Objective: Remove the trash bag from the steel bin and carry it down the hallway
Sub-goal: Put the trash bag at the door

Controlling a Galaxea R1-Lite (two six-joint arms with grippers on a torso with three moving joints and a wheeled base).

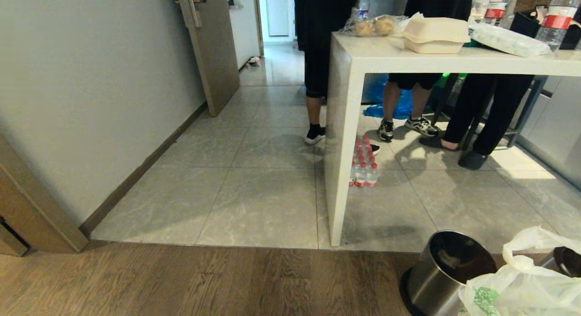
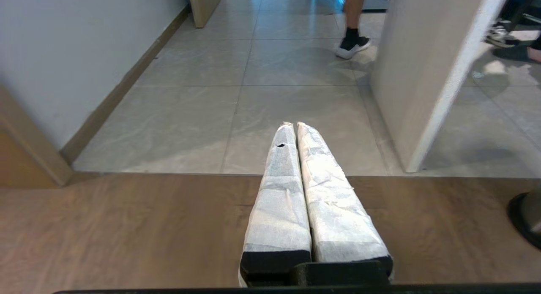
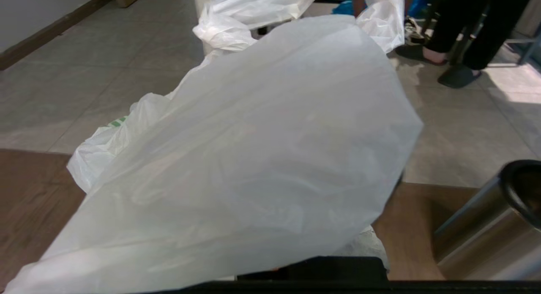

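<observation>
Bag out of the bin, open tile corridor ahead

The trash bag (image 1: 522, 284) drapes over the right gripper (image 3: 312, 264), whose jaws are hidden but pressed together, seemingly pinching the plastic; it hangs just beside the steel bin (image 1: 442, 273), which stands upright on the wood floor (image 1: 204, 284). The left gripper (image 2: 294, 129) hovers low over the wood with its wrapped fingers (image 2: 279, 192) pressed together, empty. Ahead the hallway (image 1: 268, 139) runs open along the grey wall (image 1: 91, 80) to a half-open door (image 1: 213, 48). On the right a white table (image 1: 345, 125) crowds the lane, water bottles (image 1: 363, 164) beneath it, and people's legs (image 1: 315, 80) stand at its far end
</observation>
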